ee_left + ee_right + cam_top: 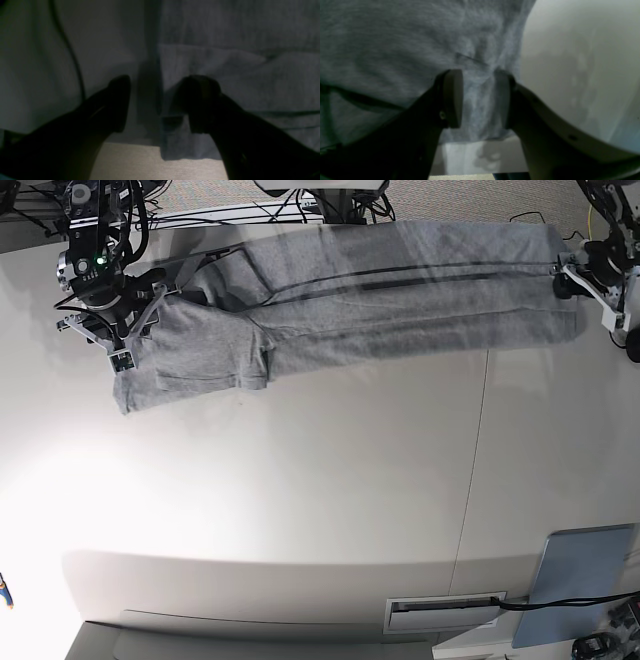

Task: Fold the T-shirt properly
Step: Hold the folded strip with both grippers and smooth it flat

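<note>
The heather-grey T-shirt (400, 300) lies stretched in a long band along the table's far edge, its plain side up and a sleeve folded at the left. On the base view's left my right gripper (122, 345) is at the shirt's left end. In the right wrist view the right gripper (478, 73) has its pads apart above the T-shirt (395, 50). At the far right my left gripper (566, 280) hovers over the other end. There, the left gripper (160, 82) stands open astride the T-shirt (225, 75) edge, which lies flat.
The white table (300, 500) stretches toward the front, with a seam running down its right part. A grey-blue flat pad (582, 580) with a cable sits at the front right corner. A slotted fitting (445, 612) is at the front edge. Cables (250, 215) run behind the shirt.
</note>
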Tool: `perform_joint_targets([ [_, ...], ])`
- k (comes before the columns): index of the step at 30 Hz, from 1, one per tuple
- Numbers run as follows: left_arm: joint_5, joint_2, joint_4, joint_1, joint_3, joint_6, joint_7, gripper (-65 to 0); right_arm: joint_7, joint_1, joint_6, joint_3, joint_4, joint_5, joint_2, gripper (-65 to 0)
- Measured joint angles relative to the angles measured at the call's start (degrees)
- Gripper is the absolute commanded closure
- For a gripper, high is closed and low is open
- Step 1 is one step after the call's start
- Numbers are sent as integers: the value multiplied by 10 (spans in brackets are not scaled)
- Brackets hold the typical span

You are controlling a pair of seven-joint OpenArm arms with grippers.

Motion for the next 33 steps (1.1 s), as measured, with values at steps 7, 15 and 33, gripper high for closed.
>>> perform_joint_targets([
  [7, -91, 0, -1, 26, 0, -15, -2, -370, 0, 0, 0, 0, 0, 0, 0, -234],
  [15, -166, -2, -44, 30, -3, -42, -7, -140, 0, 0, 0, 0, 0, 0, 0, -234],
  [33, -97, 0, -21, -31, 1, -12, -24, 0, 43, 0, -3, 4, 0, 0, 0, -234],
])
